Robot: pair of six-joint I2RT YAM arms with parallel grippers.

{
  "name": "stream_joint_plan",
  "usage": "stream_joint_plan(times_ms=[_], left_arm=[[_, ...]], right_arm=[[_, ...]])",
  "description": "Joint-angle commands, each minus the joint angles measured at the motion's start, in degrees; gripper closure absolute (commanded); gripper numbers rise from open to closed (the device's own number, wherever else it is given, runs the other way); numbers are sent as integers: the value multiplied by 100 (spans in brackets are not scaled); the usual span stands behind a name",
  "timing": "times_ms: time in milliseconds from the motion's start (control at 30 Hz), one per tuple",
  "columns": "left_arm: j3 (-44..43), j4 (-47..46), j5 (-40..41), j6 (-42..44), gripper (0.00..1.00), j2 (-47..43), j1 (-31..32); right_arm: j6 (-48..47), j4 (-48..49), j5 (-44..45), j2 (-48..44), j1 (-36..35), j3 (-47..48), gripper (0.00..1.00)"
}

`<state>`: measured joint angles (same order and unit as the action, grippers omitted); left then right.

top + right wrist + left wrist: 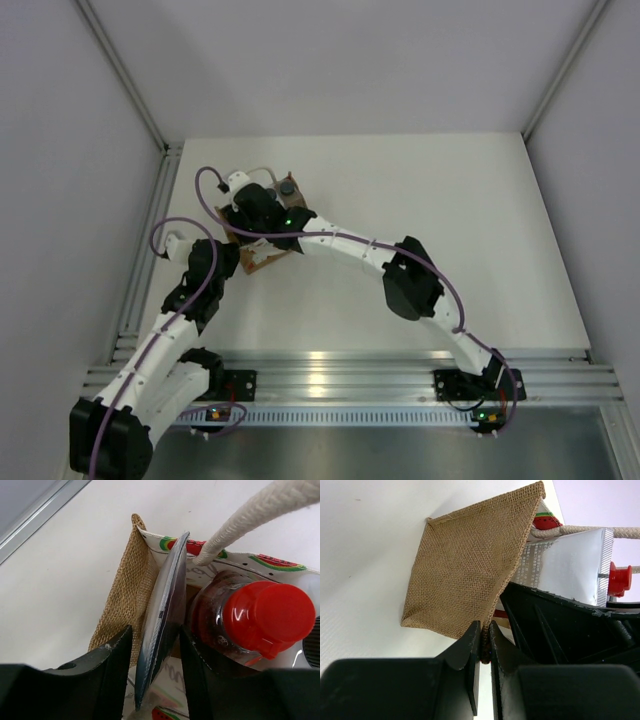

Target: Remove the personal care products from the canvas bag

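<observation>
The canvas bag (266, 257) stands at the table's back left, its burlap side facing the left wrist view (465, 570). My left gripper (485, 642) is shut on the bag's stitched rim edge and also shows in the top view (238, 262). My right gripper (155, 635) is open inside the bag's mouth, its jaws straddling the flat silvery-grey tube (162, 615) with a gap on each side. The red bottle (260, 617) with its red cap stands right beside the right finger. The tube (570, 570) and red cap (619, 579) also show in the left wrist view. A grey cap (288, 187) pokes out at the bag's far end.
A white rope handle (250, 520) crosses above the red bottle. A metal frame rail (140, 260) runs along the table's left side, close to the bag. Both arms crowd over the bag in the top view.
</observation>
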<state>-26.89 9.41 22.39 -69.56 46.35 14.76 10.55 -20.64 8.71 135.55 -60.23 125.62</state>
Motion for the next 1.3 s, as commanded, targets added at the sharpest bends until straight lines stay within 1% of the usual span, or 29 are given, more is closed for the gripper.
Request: stream_joint_plan(times_ms=[0,200,300,333,400,433,467,600,767,833,900,1033,1267], left_arm=[[202,342,134,-31,100,59,-9],[150,342,116,109,100,-11,-9],[158,334,116,127,100,-64,-9],[158,342,116,127,100,-73,-9],[167,342,116,118,100,-126,-9],[176,342,116,118,100,-143,-9],[176,342,116,101,100,-144,-9],[185,334,90,48,100,-117,-9],[185,333,72,39,100,-117,-9],[185,334,81,30,100,-161,-9],[185,342,116,30,100,-196,-9],[185,342,143,30,100,-240,-9],[158,342,125,48,100,-232,-9]], right_arm=[[-35,640,166,165,-33,68,57],[26,904,403,367,-7,217,57],[53,966,500,402,20,226,68],[53,974,517,394,20,226,74],[35,966,544,350,20,226,83],[27,966,527,324,20,208,94],[18,974,553,289,20,200,100],[-9,1246,571,-158,11,-160,100],[35,1940,387,-713,11,-934,100],[26,2003,368,-907,11,-1144,100],[44,2266,307,-1064,2,-1233,100],[105,2442,210,-1267,2,-1435,100],[132,2513,114,-1487,-7,-1479,100]])
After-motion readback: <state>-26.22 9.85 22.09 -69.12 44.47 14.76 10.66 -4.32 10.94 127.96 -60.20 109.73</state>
